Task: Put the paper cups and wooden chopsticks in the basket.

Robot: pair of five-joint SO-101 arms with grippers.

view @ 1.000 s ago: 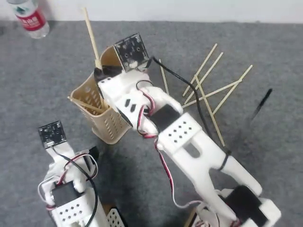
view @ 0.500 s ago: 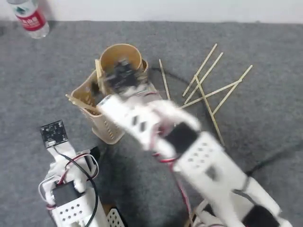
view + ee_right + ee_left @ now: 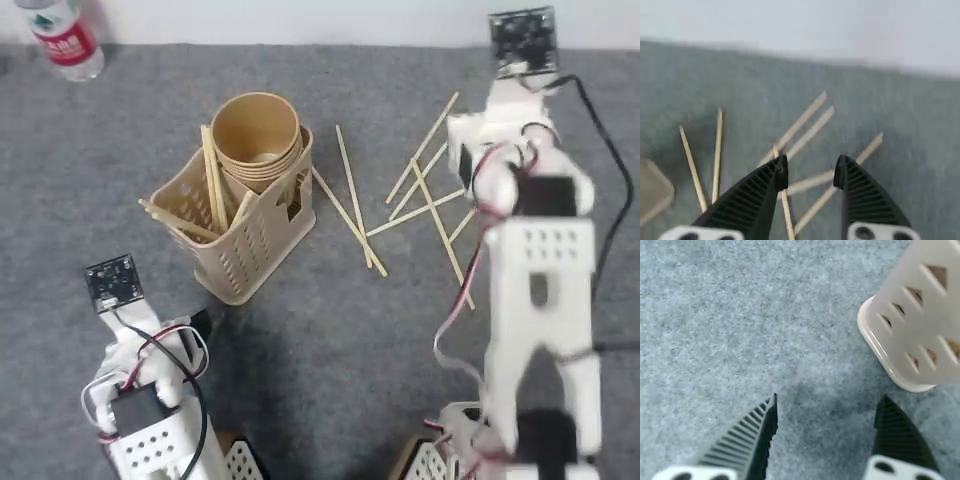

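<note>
A beige slotted basket [image 3: 262, 243] stands left of the carpet's middle, holding stacked paper cups [image 3: 257, 132] and a few wooden chopsticks [image 3: 212, 178]. Several loose chopsticks [image 3: 422, 190] lie scattered to its right, seen up close as the loose chopsticks [image 3: 805, 131] in the right wrist view. My right gripper [image 3: 811, 171] hovers open above them with nothing between its fingers; the right arm [image 3: 520, 200] stretches along the right side. My left gripper [image 3: 829, 403] is open and empty low over bare carpet, close to the basket's bottom corner [image 3: 900, 340]. The left arm [image 3: 140, 380] sits at the front left.
A plastic bottle with a red label [image 3: 62, 35] lies at the back left corner. Two more chopsticks [image 3: 350, 205] rest just right of the basket. Grey carpet covers the table up to a white wall at the back.
The right arm has pulled away from the basket and swung right, over the loose chopsticks. The chopstick it held above the basket now stands inside it. The left arm has not moved.
</note>
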